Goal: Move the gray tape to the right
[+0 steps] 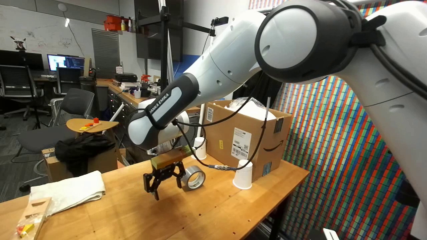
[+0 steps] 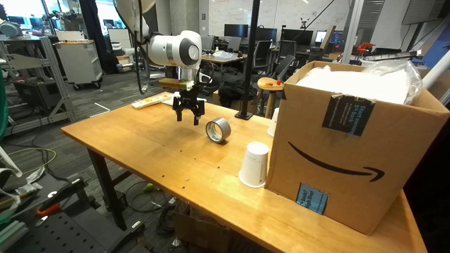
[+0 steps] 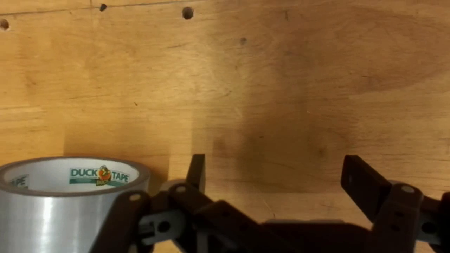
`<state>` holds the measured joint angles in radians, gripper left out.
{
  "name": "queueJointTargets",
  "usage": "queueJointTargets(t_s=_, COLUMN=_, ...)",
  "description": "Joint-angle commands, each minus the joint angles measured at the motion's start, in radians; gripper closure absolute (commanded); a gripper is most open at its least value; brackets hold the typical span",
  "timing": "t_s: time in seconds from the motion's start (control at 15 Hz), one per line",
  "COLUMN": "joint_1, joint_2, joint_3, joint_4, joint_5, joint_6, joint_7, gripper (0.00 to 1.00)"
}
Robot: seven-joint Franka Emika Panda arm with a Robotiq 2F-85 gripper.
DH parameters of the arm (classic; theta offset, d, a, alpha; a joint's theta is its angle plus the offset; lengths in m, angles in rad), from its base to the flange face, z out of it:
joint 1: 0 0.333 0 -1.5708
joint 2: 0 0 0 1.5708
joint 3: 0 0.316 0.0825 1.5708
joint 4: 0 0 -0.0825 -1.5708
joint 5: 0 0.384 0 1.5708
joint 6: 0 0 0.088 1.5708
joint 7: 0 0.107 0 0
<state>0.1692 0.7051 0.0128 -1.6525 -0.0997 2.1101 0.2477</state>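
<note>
The gray tape (image 1: 188, 172) is a silver ring standing on its curved side on the wooden table, its open hole facing sideways. It also shows in an exterior view (image 2: 225, 128) and at the lower left of the wrist view (image 3: 59, 221), where a printed label shows on its white inner wall. My gripper (image 1: 167, 190) points down above the table beside the tape; it also shows in an exterior view (image 2: 187, 121). In the wrist view my gripper (image 3: 272, 165) is open with bare wood between its fingers. The tape lies outside the fingers, beyond the left one.
Two white upturned paper cups (image 1: 243, 175) (image 1: 200, 148) stand beside a large cardboard box (image 2: 316, 140). A white cloth (image 1: 68, 191) and a wooden board (image 1: 35, 213) lie at the table's opposite end. A black post (image 2: 243, 115) stands at the table edge. A cable hangs from the arm.
</note>
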Motion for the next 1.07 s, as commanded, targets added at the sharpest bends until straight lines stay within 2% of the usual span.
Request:
queueJointTargets(t_s=0.0, joint_1=-0.021, joint_2=-0.058, joint_3=-0.016, joint_4=-0.085, joint_5=0.000, joint_6=0.045, joint_7=-0.014, gripper=0.00)
queueJointTargets(t_s=0.53, joint_1=-0.100, joint_2=-0.045, joint_3=-0.059, joint_4=-0.082, joint_5=-0.006, joint_6=0.048, joint_7=-0.063, gripper=0.00)
queueJointTargets(t_s=1.0, joint_1=-0.158, joint_2=-0.029, joint_3=-0.070, joint_4=-0.060, joint_5=-0.007, joint_6=0.052, joint_7=-0.127, gripper=0.00)
